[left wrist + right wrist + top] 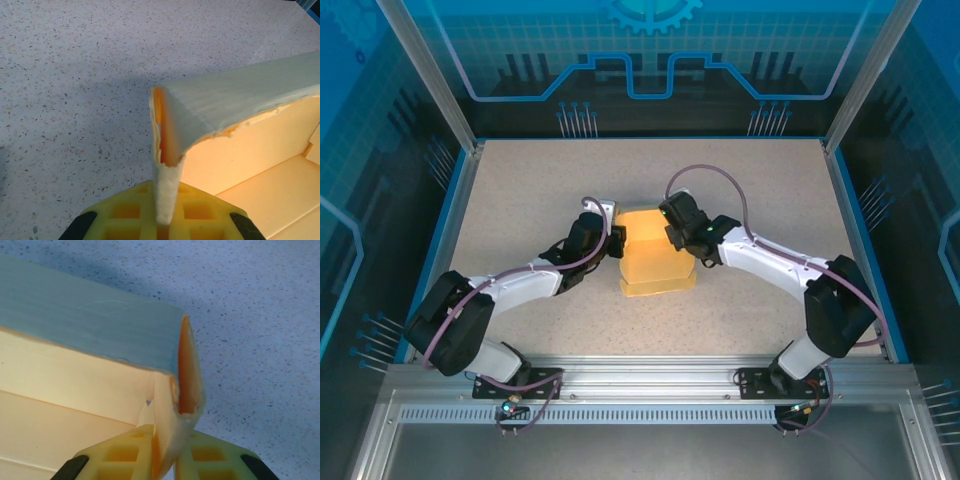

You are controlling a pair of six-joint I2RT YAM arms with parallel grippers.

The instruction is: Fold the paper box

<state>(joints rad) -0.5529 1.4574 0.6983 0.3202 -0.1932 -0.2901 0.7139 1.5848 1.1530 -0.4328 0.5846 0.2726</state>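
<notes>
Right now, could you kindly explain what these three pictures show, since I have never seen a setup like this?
The wide picture looks down from above on two robot arms fixed at the near edge of a speckled table. Between them sits a pale yellow paper box, partly folded. The other two pictures come from small cameras on the arms' wrists, so each looks along its own yellow fingers. The left hand is shut on a thin upright wall at one corner of the box. The right hand pinches the wall at another corner, one finger inside and one outside. In the overhead picture you can see the left hand and the right hand meeting the box from opposite sides.
</notes>
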